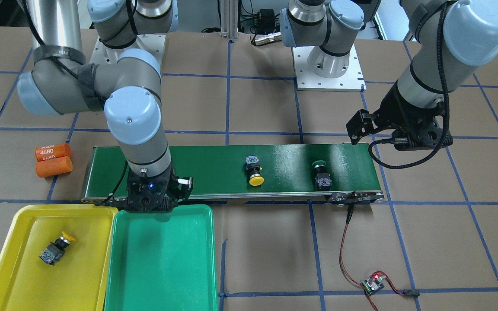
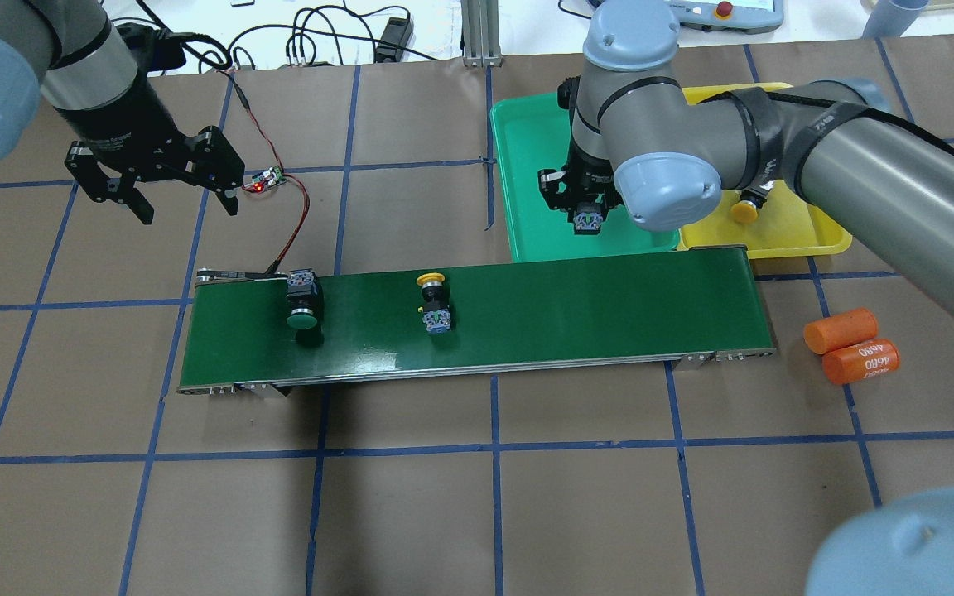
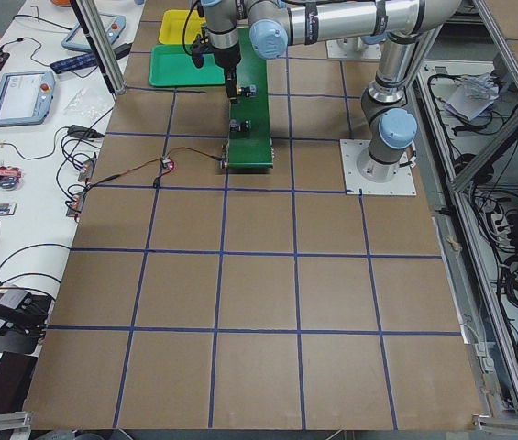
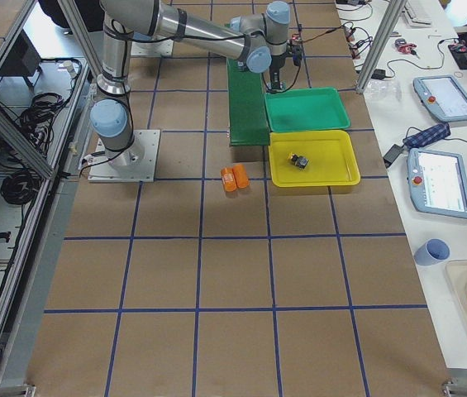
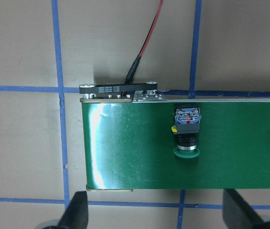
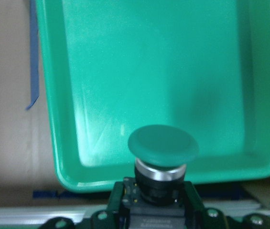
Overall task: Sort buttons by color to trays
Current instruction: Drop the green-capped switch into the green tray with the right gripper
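arms: silver tubes, pale-blue joint caps | fingers: black | cables: black, strapped on | bases: white plates

A long dark-green conveyor belt lies across the middle of the brown table, which is gridded with blue tape. Just off the belt's right end, two orange cylinders lie side by side and touching, one printed 4680. Beyond the belt's far left corner sits a small circuit board, its red light lit. A red-and-black wire runs from it to that end.
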Controlling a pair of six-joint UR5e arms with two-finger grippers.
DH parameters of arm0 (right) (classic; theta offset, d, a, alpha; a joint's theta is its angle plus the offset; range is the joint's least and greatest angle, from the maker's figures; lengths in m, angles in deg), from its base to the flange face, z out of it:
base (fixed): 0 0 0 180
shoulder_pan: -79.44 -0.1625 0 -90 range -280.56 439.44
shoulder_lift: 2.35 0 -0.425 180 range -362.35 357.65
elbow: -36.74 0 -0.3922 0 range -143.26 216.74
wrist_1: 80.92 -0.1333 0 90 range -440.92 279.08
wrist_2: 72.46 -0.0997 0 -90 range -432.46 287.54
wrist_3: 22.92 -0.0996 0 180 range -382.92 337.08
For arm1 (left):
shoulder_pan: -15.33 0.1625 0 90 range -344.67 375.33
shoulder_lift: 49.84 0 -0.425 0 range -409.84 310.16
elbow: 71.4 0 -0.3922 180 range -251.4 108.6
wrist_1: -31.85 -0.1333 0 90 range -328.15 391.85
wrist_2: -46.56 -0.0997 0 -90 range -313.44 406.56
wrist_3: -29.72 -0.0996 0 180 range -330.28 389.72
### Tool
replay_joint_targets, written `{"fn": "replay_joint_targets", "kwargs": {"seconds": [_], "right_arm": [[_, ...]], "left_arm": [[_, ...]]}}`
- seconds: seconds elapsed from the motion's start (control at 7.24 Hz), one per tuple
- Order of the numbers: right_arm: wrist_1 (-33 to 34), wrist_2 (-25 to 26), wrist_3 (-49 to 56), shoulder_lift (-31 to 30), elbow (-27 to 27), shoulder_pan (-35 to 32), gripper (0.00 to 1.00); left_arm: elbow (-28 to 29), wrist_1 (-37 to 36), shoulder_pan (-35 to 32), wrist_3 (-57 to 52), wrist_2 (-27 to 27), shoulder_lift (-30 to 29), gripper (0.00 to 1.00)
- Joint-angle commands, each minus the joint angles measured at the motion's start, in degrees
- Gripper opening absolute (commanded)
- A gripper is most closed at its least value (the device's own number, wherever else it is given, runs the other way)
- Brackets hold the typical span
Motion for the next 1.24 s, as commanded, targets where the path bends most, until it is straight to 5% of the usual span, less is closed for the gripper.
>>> {"fn": "replay_joint_targets", "kwargs": {"seconds": [0.0, 0.14, 0.28, 0.41, 0.55, 0.83, 1.1], "right_arm": [[7.4, 2.7, 3.2, 6.0, 2.3, 0.8, 0.00], [7.8, 2.7, 3.0, 6.2, 2.4, 0.8, 0.05], [8.0, 2.8, 3.0, 6.4, 2.4, 0.9, 0.37], [8.0, 2.8, 3.0, 6.6, 2.4, 1.0, 0.91], [7.7, 2.9, 3.0, 6.3, 2.3, 1.1, 1.00], [7.0, 3.1, 3.0, 2.5, 1.6, 1.2, 1.00], [-7.5, 3.0, 3.0, -8.1, 1.4, 1.0, 1.00]], "left_arm": [[0.5, -0.2, -1.2, 1.8, 0.2, 0.4, 1.00], [-0.4, -0.3, -2.1, 3.3, 0.3, 1.9, 1.00], [0.6, -0.3, -2.4, 3.5, 0.2, 1.4, 1.00], [0.5, -0.3, -2.4, 3.5, -0.3, 0.9, 1.00], [0.6, -0.4, -2.4, 3.6, 0.1, 0.6, 1.00], [0.7, -0.8, -2.4, 3.6, 0.2, 0.3, 1.00], [0.7, -0.8, -2.2, 3.6, 0.2, 0.2, 1.00]]}}
